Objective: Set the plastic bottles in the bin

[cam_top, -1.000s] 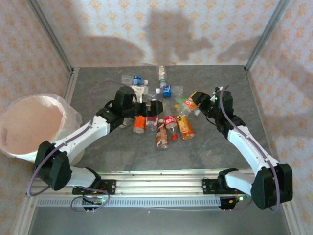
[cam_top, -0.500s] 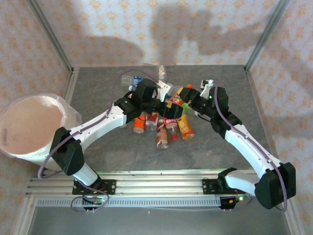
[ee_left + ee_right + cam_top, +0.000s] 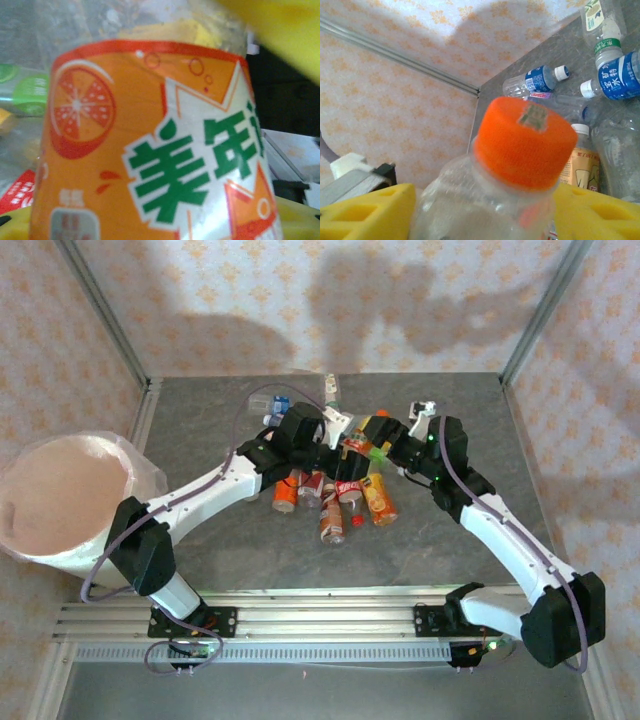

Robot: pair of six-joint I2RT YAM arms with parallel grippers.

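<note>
**Orange-soda bottle (image 3: 150, 150) passing between the two arms above the pile.**

The right gripper (image 3: 380, 447) is opening around the bottle just under its orange cap (image 3: 525, 140), with its yellow pads (image 3: 370, 212) on both sides. The left gripper (image 3: 338, 440) has the orange label directly before its camera, but I cannot tell whether its fingers already press. The bottle is in the air above the other bottles (image 3: 335, 500) on the grey table (image 3: 250, 540), well apart from the bin (image 3: 60, 495) at the far left. In my judgement, the left gripper should close firmly on the labelled body before the right one moves away, because thin plastic can buckle and slip. Compared with one second ago, the left arm has reached across the pile to the bottle. Since half a second ago, almost nothing has changed.
</note>
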